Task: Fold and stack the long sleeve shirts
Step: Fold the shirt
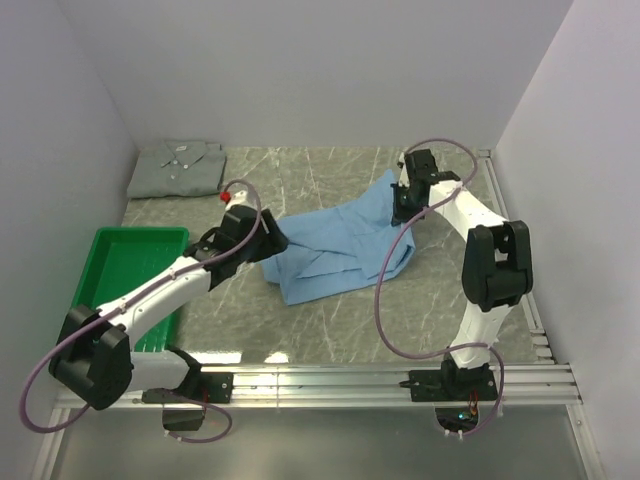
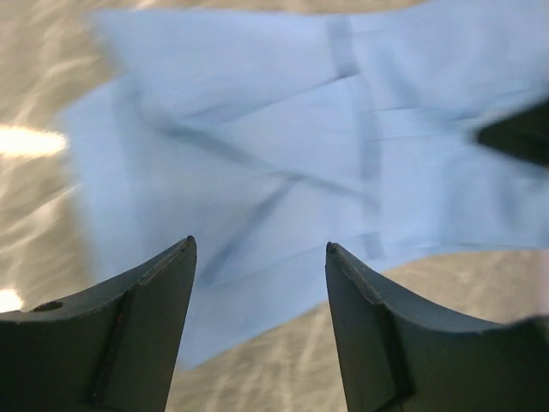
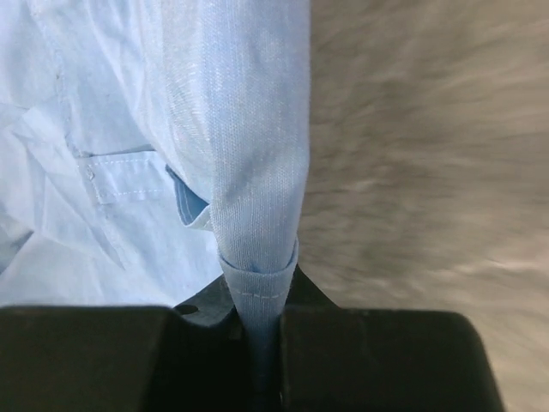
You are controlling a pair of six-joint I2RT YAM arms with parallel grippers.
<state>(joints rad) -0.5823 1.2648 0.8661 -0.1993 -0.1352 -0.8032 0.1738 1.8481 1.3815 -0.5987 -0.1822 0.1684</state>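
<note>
**The blue shirt could slide into a heap**

The blue shirt (image 1: 335, 250) lies crumpled in the middle of the picture, not folded yet. The grey-green shirt (image 1: 180, 168) sits folded in the upper left corner. Only one edge of the blue shirt is held, so I think a pull could bunch it up, or the thin fold could slip out.

The right arm (image 1: 490, 260) reaches up the right side. The right gripper (image 3: 262, 292) pinches blue cloth. The left arm (image 1: 160, 290) stretches toward the middle. The left gripper (image 2: 260, 249) is spread wide over the shirt and holds nothing.

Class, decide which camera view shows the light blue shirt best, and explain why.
Top external: nearly the whole light blue shirt shows, crumpled. Left wrist shows only a blurred part; right wrist only a fold pinched in the right tool.
</note>
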